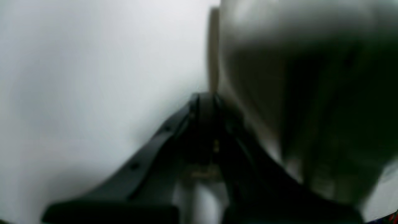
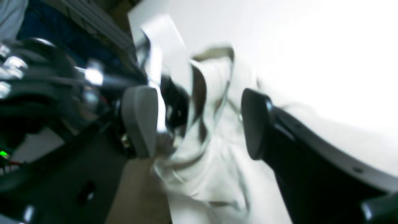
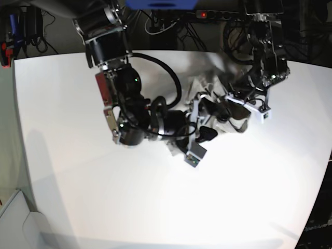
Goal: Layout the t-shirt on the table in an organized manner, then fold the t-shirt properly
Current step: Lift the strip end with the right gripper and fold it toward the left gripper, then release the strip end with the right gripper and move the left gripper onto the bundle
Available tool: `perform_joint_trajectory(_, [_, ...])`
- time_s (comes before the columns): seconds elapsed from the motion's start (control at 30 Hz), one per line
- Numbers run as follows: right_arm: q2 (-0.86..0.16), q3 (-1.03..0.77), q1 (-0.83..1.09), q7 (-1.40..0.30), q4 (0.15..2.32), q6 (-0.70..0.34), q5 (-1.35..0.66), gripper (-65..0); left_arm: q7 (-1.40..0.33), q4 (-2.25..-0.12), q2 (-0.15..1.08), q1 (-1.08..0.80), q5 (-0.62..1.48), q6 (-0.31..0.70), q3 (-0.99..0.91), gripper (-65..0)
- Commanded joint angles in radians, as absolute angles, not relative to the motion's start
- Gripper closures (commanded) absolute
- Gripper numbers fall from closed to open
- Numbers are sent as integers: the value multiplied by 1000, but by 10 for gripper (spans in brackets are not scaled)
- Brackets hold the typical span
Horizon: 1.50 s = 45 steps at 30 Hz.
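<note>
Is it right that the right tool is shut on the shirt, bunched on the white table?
Not quite. In the right wrist view the right tool stands open, its fingers on either side of the shirt without gripping it. The shirt is indeed bunched on the white table.

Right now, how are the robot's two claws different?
The right gripper has its jaws spread wide, with the t-shirt bunched loose between them. The left gripper is pinched shut, with cloth hanging right beside it. Both are black and are held above the white table.

Base view high, looking down at table [image 3: 78, 171]; wrist views close, sharing t-shirt [image 2: 211, 161].
</note>
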<state>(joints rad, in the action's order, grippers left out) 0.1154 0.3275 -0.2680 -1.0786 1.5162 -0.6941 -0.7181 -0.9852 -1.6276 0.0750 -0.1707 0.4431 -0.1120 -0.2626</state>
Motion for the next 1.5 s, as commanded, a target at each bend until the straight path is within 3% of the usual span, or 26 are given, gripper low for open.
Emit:
perform_joint_trajectory(0.0, [114, 326, -272, -1063, 1558, -698, -739, -425, -992, -1658, 101, -176, 444, -119, -283, 0])
perform_joint_trajectory(0.17, [91, 326, -246, -1063, 1613, -698, -739, -425, -997, -1736, 127, -248, 449, -119, -357, 0])
perform_joint_trajectory(0.53, [76, 216, -236, -1061, 1518, -698, -736, -406, -1218, -1906, 186, -323, 450, -108, -584, 0])
perform_joint_trajectory(0.67, [74, 151, -280, -1061, 1411, -698, -736, -302, -1254, -1988, 162, -337, 483, -108, -582, 0])
perform_joint_trajectory(0.83, [70, 116, -305, -1061, 1369, -698, -734, -102, -1257, -1989, 122, -312, 687, -111, -582, 0])
perform_joint_trajectory(0.93, [48, 116, -305, -1061, 1369, -698, -734, -37, -1257, -1989, 99, -278, 794, -117, -584, 0])
perform_joint_trajectory(1.13, [16, 117, -303, -1061, 1368, -698, -733, -30, -1247, -1977, 44, -226, 822, -110, -570, 0])
perform_joint_trajectory(1.47, [-22, 114, -300, -1059, 1356, -698, -733, -30, -1227, -1750, 1, -67, 799, -111, -521, 0])
